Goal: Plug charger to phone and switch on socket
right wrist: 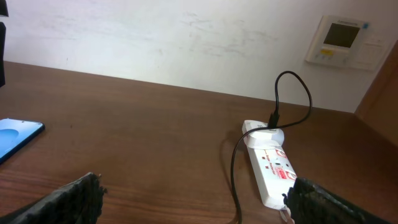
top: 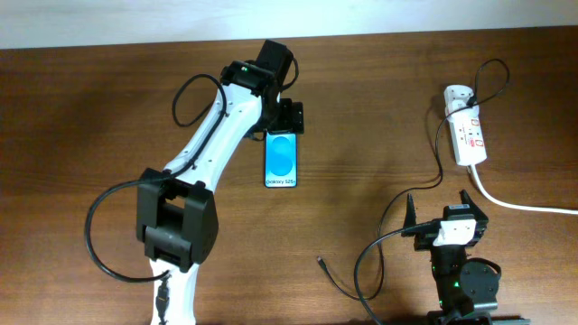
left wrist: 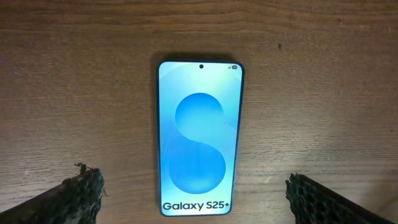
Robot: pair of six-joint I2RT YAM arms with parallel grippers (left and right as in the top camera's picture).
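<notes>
Dark wood table (top: 81, 99); white wall (right wrist: 155, 37) behind. Left gripper (left wrist: 196, 186) hangs near phone (left wrist: 199, 124), jaws wide, empty. Right gripper (right wrist: 193, 196) sits low, likewise spread, empty.

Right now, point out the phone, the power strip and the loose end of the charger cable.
phone (left wrist: 199, 137), left wrist view, middle of its blue screen.
power strip (right wrist: 270, 167), right wrist view, middle of its white top face.
charger cable (top: 320, 261), overhead view, its loose plug tip.

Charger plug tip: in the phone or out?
Out. The plug tip lies loose on the table, apart from the phone; the left wrist view shows nothing attached to it.
</notes>
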